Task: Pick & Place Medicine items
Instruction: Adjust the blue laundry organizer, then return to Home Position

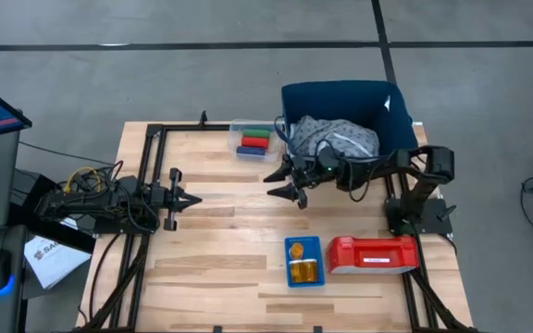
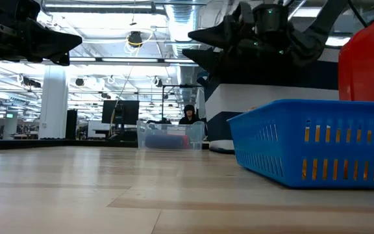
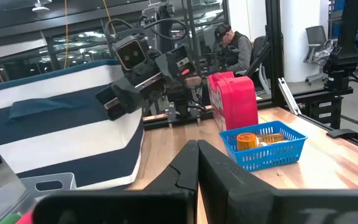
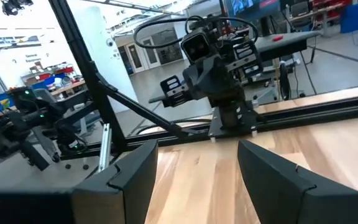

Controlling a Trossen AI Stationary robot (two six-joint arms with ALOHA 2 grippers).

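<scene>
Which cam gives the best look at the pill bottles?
Left wrist view: the pill bottles show orange over the blue basket rim. High view shows them from above, small. Low view shows only orange glints through the basket slots. Right wrist view shows none.

counter (image 1: 220, 250) centre: bare wood, passable | rear: clear tray (image 1: 252, 139), dark bin (image 1: 345, 116) | front right: blue basket (image 1: 303, 262), red case (image 1: 373, 254) block

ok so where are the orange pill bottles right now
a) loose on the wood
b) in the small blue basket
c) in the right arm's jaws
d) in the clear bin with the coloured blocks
b, the orange pill bottles lie inside the small blue basket beside the red case.
</scene>
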